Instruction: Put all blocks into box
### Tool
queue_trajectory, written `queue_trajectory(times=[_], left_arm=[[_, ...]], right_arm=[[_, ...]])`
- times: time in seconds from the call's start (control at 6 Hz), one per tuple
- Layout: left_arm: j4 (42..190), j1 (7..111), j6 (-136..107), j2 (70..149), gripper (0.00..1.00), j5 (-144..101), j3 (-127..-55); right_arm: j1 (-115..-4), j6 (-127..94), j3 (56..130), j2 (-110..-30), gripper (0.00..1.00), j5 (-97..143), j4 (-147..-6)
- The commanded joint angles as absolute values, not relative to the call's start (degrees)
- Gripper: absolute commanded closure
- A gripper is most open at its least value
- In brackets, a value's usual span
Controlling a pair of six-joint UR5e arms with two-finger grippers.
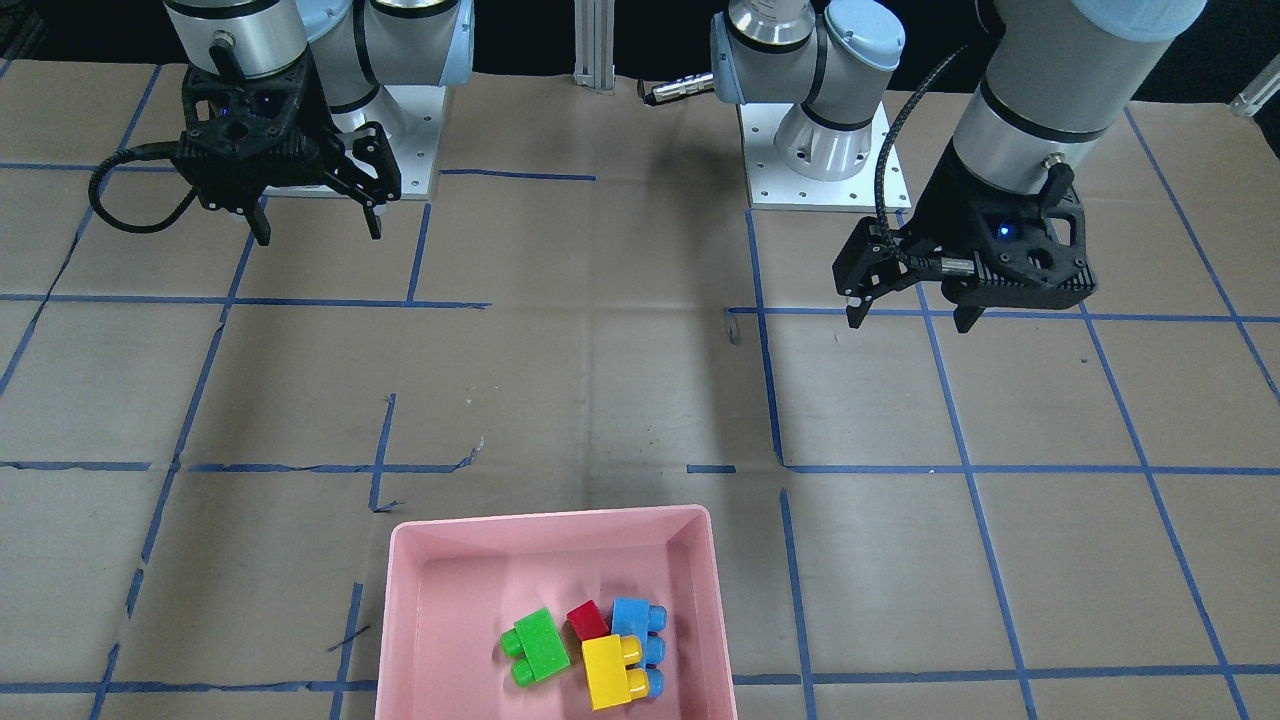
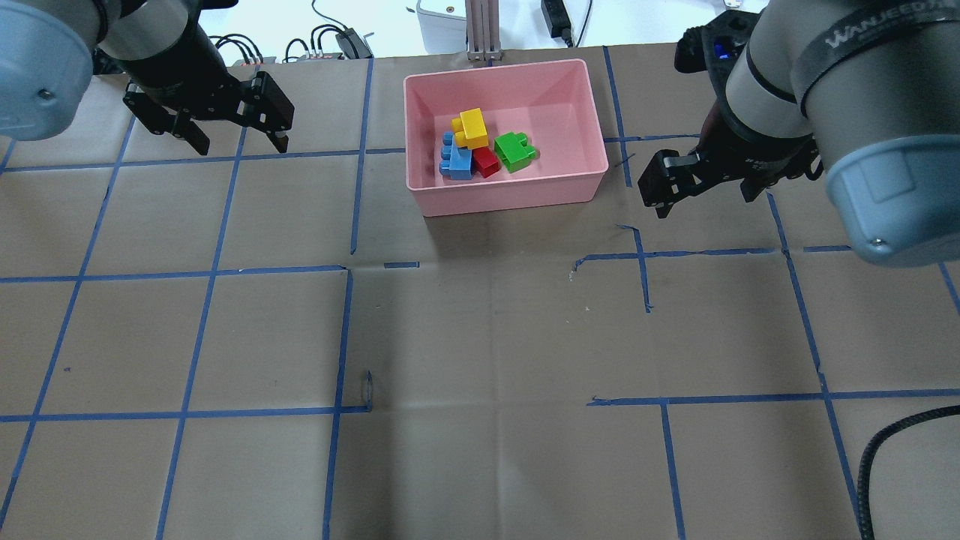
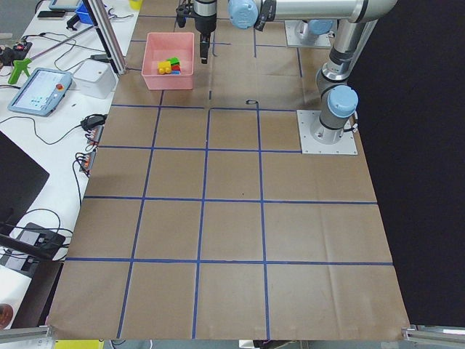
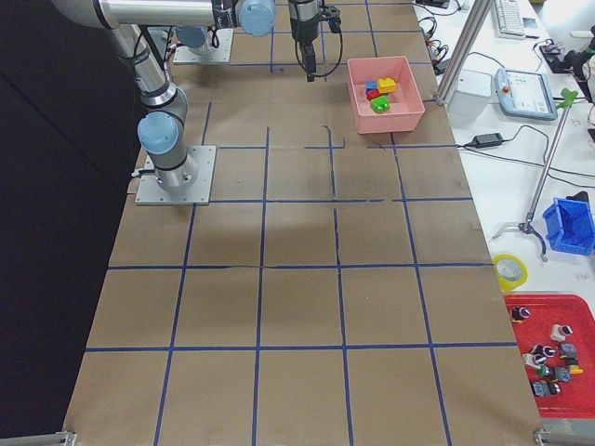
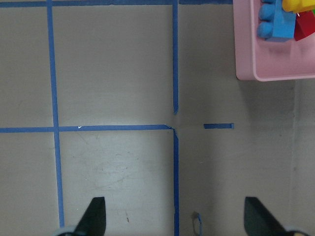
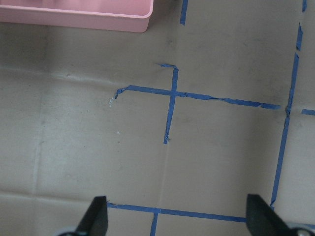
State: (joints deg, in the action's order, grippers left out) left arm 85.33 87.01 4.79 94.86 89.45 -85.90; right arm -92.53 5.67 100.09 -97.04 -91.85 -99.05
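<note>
Brown-papered tabletop (image 1: 600, 380) noted. Four blocks (image 2: 514, 150) are seen inside pink box (image 2: 510, 196). Left gripper (image 1: 908, 320) and right gripper (image 1: 320, 235) are held spread, empty.

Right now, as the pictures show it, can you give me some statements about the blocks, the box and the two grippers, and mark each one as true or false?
1. The green block, red block, blue block and yellow block all lie inside the box. True.
2. The left gripper holds the yellow block. False: it is open and empty, off to one side of the box.
3. The yellow block touches the blue block. True.
4. The right gripper is shut. False: its fingers stand wide apart, with nothing between them.
5. The green block sits on the table outside the box. False: it lies in the box, beside the red block.
</note>
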Motion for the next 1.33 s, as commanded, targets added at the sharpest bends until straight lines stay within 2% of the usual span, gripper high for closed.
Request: queue_trajectory(times=[0.0, 1.17], left_arm=[[85.5, 87.0, 4.8, 94.9, 0.00, 89.5, -85.5], [86.2, 87.0, 4.9, 94.9, 0.00, 89.4, -84.8]], right_arm=[[-92.5, 5.7, 99.8, -97.1, 0.00, -91.8, -99.1], [-92.4, 5.8, 99.3, -95.9, 0.00, -91.8, -99.1]])
